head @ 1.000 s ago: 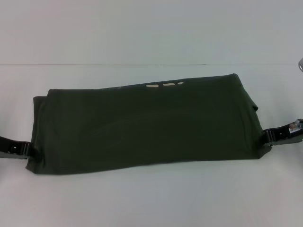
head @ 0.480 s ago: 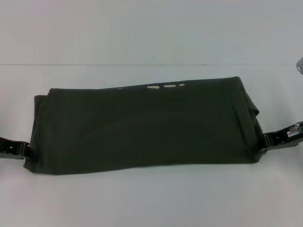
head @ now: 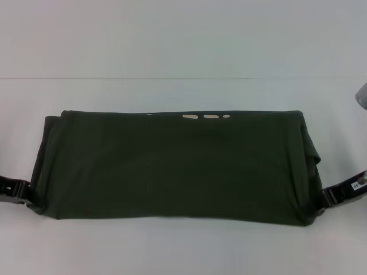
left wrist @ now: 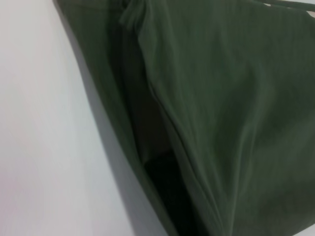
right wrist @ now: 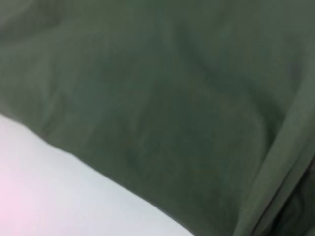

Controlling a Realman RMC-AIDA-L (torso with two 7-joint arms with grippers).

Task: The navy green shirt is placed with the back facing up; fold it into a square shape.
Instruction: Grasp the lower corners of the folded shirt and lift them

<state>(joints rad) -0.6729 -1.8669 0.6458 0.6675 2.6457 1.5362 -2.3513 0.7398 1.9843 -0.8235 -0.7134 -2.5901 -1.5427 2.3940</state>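
I am viewing the large dark olive-green cloth shirt (head: 172,163) lying as a wide folded band across the white table (head: 172,246), plain side up — a few cream marks are showing at its far edge. My left gripper (head: 26,197) is sitting at the band's near left corner and my right gripper (head: 322,200) at its near right corner, each touching the cloth; I cannot tell whether either is clamped — both wrist views are showing only green folds and white table.
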